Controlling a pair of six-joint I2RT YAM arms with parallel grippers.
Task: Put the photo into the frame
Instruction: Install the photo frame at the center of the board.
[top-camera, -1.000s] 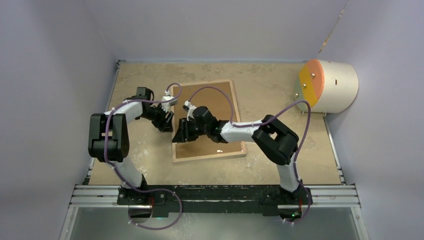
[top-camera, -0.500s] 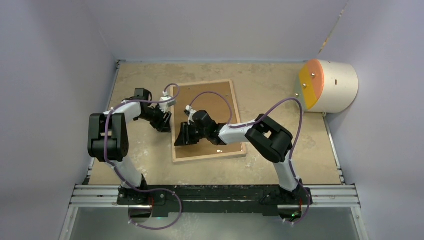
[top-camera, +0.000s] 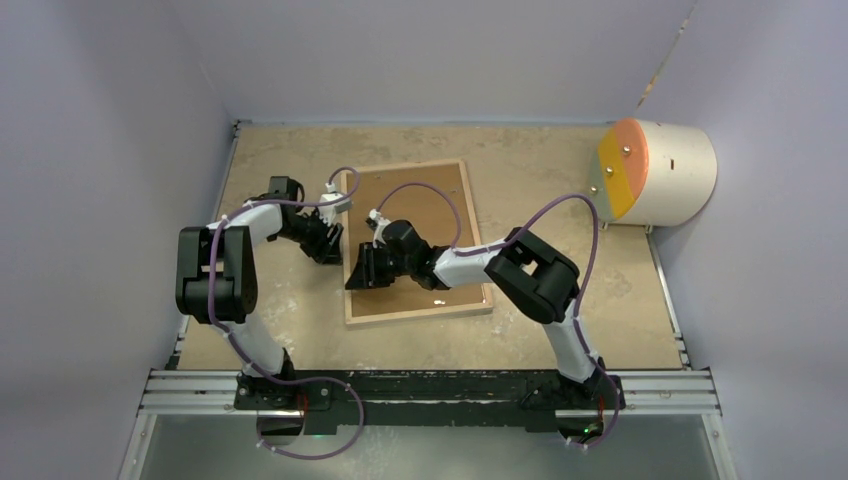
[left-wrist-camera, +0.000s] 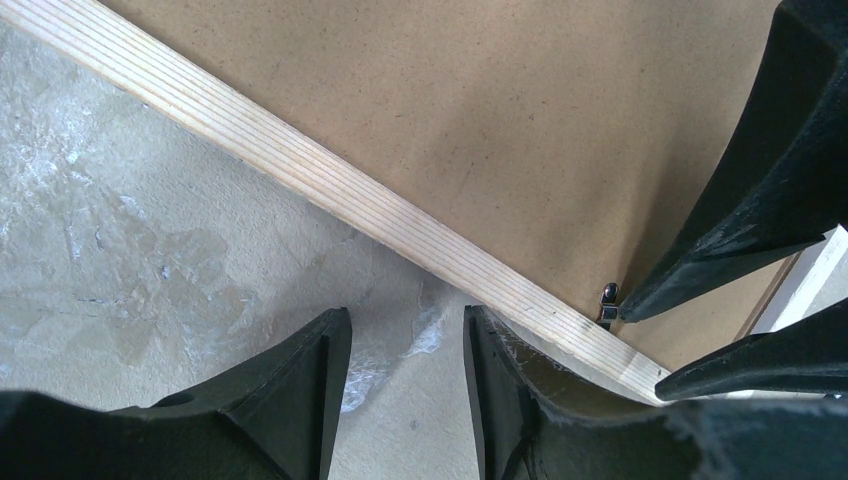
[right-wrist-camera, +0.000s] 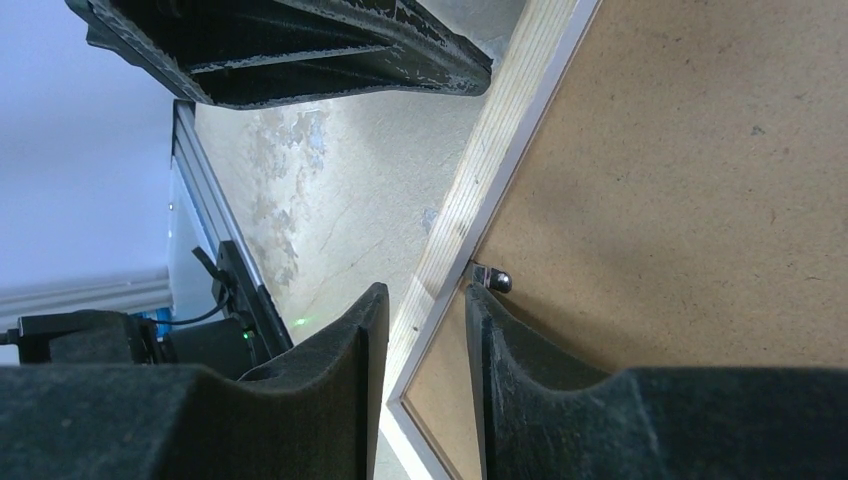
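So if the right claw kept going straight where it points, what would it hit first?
Probably the light wood rim of the frame, lying straight ahead of the right gripper, beside a small metal clip; depth is unclear.

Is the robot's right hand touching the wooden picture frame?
Cannot tell. In the right wrist view the right hand has a finger on each side of the frame, across its wooden rim, but neither contact nor a gap is plain.
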